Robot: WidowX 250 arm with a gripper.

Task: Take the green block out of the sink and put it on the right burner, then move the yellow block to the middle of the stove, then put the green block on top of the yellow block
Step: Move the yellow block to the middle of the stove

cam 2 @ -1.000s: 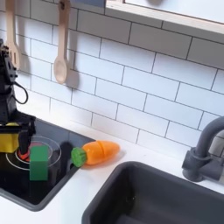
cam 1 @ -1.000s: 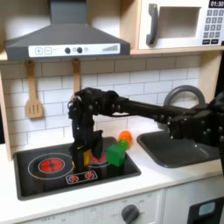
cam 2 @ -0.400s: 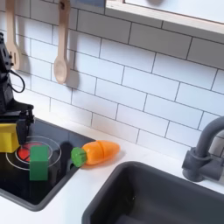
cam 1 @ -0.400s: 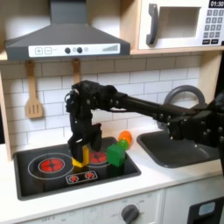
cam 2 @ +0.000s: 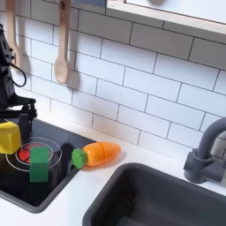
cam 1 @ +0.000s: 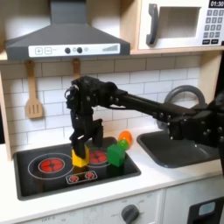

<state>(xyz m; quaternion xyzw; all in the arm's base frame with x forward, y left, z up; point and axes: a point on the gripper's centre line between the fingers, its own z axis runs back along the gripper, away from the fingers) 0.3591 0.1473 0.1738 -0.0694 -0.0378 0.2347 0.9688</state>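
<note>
— Two blocks where?
— Both on the flat black stove [cam 1: 52, 179]: yellow block [cam 1: 80, 159] mid-stove, boxy; green block [cam 1: 115, 155] cube beside a red ring.
— Gripper [cam 1: 83, 143]?
— Jaws parted just above the yellow block.

The black arm reaches across from the first exterior view's right, its tool [cam 1: 81, 145] pointing down, fingers apart.

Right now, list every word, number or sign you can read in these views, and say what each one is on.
Microwave: display at the top right corner shows digits that seem to start "01:3", cut by the frame edge; not certain.
Microwave keypad: button marks too small to read.
Range hood: small control symbols, too blurred to read.
Stove: red knob marks at the front, shapes only, no text.
Nothing else carries readable text in either exterior view.
</note>
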